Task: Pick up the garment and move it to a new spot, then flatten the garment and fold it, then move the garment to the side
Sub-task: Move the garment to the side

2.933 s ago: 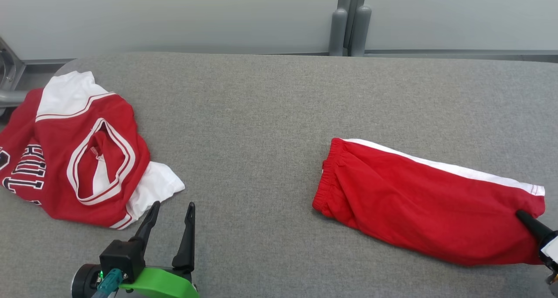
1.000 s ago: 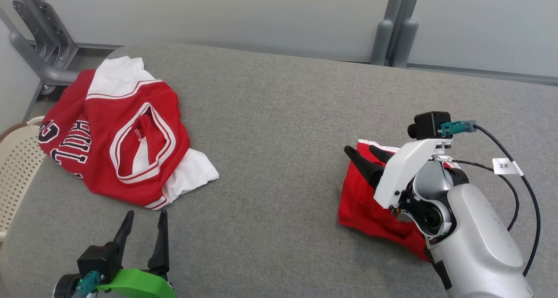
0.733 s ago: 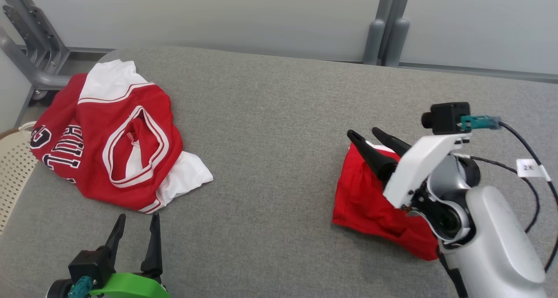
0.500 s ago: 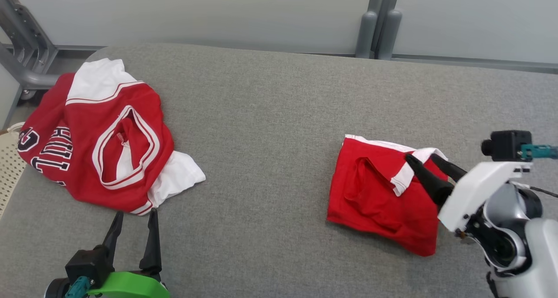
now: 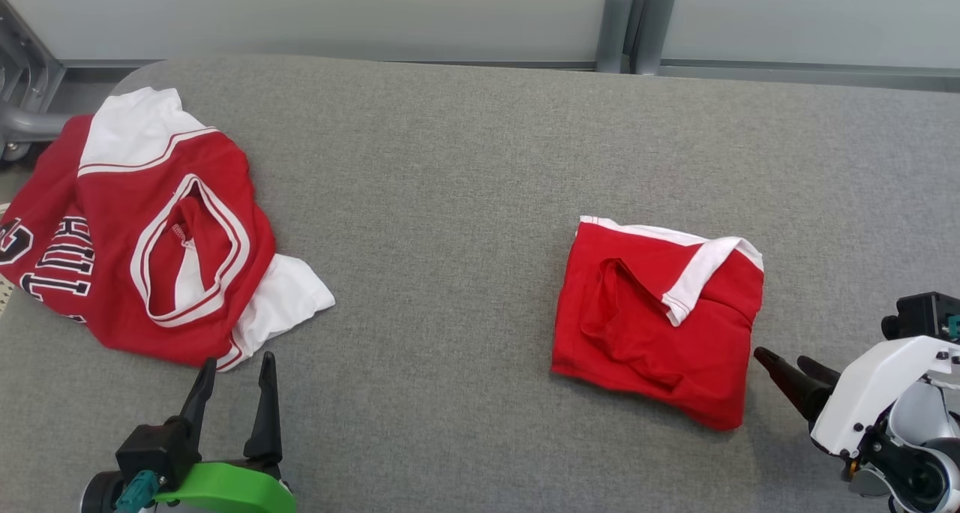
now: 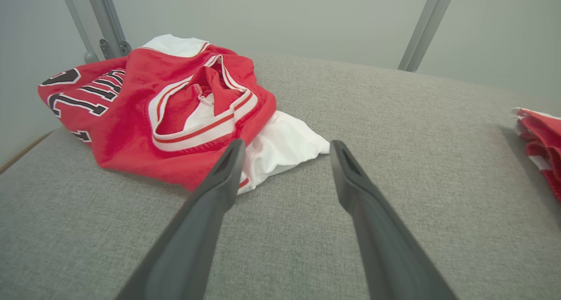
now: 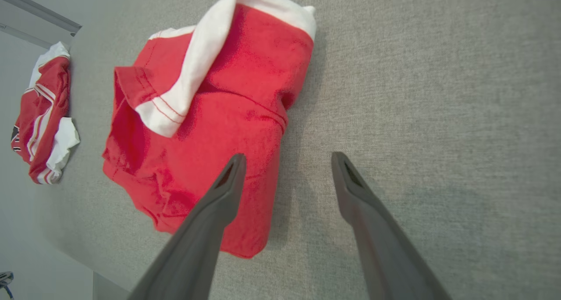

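The garment, red shorts (image 5: 660,322) with a white side stripe, lies folded into a rough square on the right half of the grey padded table (image 5: 450,198). My right gripper (image 5: 780,357) is open just right of the shorts' right edge and off the cloth, with nothing between its fingers. From the right wrist the shorts (image 7: 210,116) lie ahead and to the left, beside the right gripper (image 7: 288,156). My left gripper (image 5: 238,360) stands open and empty at the lower left. In its wrist view the left gripper (image 6: 287,143) points at a white sleeve.
A crumpled red and white jersey (image 5: 150,235) with black lettering lies at the table's left end, just beyond my left fingertips, also seen as the jersey (image 6: 153,111). Two grey posts (image 5: 634,22) stand behind the table. A metal frame (image 5: 22,100) sits at the far left.
My right gripper has drawn back down and right, off the shorts, which now lie folded in half. The head camera has swung too. The left gripper has moved a little and come down slightly.
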Robot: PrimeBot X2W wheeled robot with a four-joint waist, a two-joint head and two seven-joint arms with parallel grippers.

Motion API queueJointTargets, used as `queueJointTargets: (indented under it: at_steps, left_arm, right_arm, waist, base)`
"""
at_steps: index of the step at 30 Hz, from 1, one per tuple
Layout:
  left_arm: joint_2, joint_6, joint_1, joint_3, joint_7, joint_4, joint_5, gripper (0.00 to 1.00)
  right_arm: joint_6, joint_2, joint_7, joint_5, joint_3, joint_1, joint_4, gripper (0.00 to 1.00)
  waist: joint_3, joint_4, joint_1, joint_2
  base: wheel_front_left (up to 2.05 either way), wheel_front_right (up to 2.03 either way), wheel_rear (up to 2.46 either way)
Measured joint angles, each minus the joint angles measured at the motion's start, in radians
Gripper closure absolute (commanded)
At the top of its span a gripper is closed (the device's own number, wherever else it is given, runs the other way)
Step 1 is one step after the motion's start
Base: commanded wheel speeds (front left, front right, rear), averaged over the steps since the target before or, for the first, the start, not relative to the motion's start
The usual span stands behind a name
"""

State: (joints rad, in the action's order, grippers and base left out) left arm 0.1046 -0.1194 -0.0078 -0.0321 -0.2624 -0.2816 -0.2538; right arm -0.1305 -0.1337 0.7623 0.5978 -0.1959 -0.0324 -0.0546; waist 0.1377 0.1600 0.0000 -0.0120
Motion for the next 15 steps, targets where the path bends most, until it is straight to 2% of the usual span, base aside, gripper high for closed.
queueJointTargets:
  at_steps: [8,14,15]
  left_arm:
    - [-0.010,-0.004,-0.015,-0.005,0.000,-0.009,0.008,0.00]
    - [-0.016,-0.005,-0.015,-0.006,0.000,-0.015,0.009,0.00]
    - [-0.017,-0.005,-0.015,-0.007,0.000,-0.016,0.009,0.00]
  right_arm:
    - [0.000,0.027,0.030,-0.017,-0.001,-0.040,0.072,0.00]
    - [0.000,0.061,0.026,-0.034,-0.014,-0.103,0.186,0.00]
    - [0.000,0.066,0.023,-0.028,-0.011,-0.114,0.203,0.22]
  waist:
    - [0.002,0.024,0.0000,0.0000]
    - [-0.002,0.043,0.0000,0.0000]
    - [-0.002,0.046,0.0000,0.0000]
  base:
    - [0.00,0.00,0.00]
    - [0.00,0.00,0.00]
    - [0.00,0.00,0.00]
